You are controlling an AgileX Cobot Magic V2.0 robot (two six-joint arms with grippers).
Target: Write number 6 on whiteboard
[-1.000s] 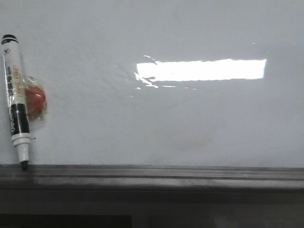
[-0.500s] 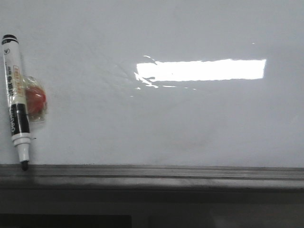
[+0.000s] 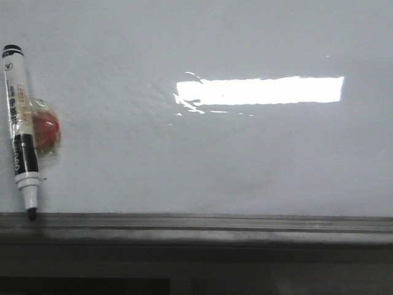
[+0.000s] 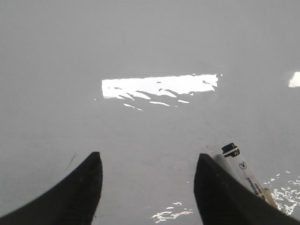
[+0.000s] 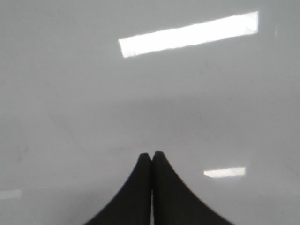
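The whiteboard [image 3: 245, 160] fills the front view, glossy white with a bright rectangular glare. No number 6 shows on it. A white and black marker [image 3: 19, 132] lies at the far left, uncapped tip down at the grey ledge [image 3: 196, 228], beside a red round magnet [image 3: 46, 129]. In the left wrist view my left gripper [image 4: 146, 161] is open and empty over the board, and the marker's end [image 4: 240, 168] shows just beyond one finger. In the right wrist view my right gripper [image 5: 151, 154] is shut and empty over bare board. Neither gripper shows in the front view.
A short thin dark stroke [image 4: 71, 161] marks the board near the left gripper's other finger. A dark strip runs below the ledge.
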